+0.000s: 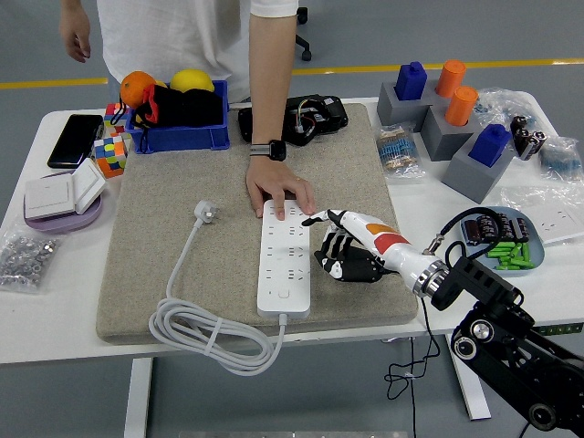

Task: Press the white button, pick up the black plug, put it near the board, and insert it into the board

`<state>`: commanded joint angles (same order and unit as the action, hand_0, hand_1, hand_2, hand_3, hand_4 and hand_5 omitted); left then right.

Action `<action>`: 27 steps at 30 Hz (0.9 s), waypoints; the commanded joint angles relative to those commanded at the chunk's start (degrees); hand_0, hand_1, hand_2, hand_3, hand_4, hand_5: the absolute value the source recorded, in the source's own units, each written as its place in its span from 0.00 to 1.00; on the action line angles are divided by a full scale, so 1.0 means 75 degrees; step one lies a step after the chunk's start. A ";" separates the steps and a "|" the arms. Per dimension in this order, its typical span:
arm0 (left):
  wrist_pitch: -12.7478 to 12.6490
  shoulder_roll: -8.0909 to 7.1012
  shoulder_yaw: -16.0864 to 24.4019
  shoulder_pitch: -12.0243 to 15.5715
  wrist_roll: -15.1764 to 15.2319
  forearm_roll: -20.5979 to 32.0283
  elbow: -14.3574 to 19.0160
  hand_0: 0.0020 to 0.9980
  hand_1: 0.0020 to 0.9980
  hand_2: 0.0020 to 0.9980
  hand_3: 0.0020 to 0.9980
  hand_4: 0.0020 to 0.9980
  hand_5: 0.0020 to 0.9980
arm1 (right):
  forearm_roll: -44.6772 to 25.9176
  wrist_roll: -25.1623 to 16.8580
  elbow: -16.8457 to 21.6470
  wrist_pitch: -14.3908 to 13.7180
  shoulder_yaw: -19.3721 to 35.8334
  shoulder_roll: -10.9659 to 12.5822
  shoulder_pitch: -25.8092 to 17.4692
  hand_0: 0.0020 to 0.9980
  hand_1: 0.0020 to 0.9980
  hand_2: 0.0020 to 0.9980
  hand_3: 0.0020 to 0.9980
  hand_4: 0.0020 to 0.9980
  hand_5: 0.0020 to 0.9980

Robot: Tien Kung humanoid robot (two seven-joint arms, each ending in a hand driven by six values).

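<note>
Right hand (342,251) over the mat (182,274), fingers curled, index finger out toward the strip's (285,260) far end; grasps nothing. Strip: long, white, rows of sockets, lying just left of the hand. Person's hand (278,193) presses its far end, beyond the fingertips. White plug (208,213) farther left. Black plug not made out.

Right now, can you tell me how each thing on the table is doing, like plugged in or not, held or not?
White power strip: flat on the mat, sockets empty, far end held down by a person's hand.
White plug: unplugged, lying on the mat.
White cable: coiled at the mat's near edge.
Right hand: index finger extended over the strip, other fingers curled.
Phone: screen dark.
</note>
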<state>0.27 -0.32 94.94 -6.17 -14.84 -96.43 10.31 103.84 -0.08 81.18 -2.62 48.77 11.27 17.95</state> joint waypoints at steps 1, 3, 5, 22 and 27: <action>0.0001 0.0001 -0.0001 0.0001 -0.0001 -0.0001 0.0000 0.47 0.50 0.51 0.58 0.57 0.28 | 0.0032 0.0015 -0.0013 0.0014 0.0027 0.0001 -0.0014 0.89 0.90 0.88 0.95 1.00 0.38; 0.0003 0.0005 -0.0001 0.0002 -0.0005 -0.0008 0.0000 0.47 0.50 0.51 0.58 0.57 0.28 | 0.0074 0.0051 -0.0047 0.0065 0.0083 0.0005 -0.0054 0.89 0.90 0.88 0.95 1.00 0.38; 0.0002 0.0005 -0.0021 0.0001 -0.0003 0.0011 0.0000 0.47 0.50 0.51 0.58 0.57 0.28 | 0.0094 0.0044 -0.0064 0.0076 0.0118 0.0010 -0.0087 0.97 0.98 0.98 1.00 1.00 0.67; 0.0027 -0.0021 -0.0050 0.0005 -0.0026 -0.0046 0.0000 0.47 0.50 0.51 0.58 0.57 0.28 | 0.0878 -0.0210 -0.0838 -0.0438 0.0387 0.0094 -0.0332 0.86 0.79 0.74 0.82 1.00 0.27; 0.0028 -0.0021 -0.0068 0.0004 -0.0023 -0.0039 0.0000 0.47 0.50 0.51 0.58 0.57 0.28 | 0.1033 -0.0308 -0.1065 -0.0507 0.0359 0.0109 -0.0413 0.86 0.79 0.74 0.82 1.00 0.27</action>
<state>0.48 -0.48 94.43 -6.14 -15.02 -96.72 10.31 111.58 -2.39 73.20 -6.42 51.46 12.09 14.86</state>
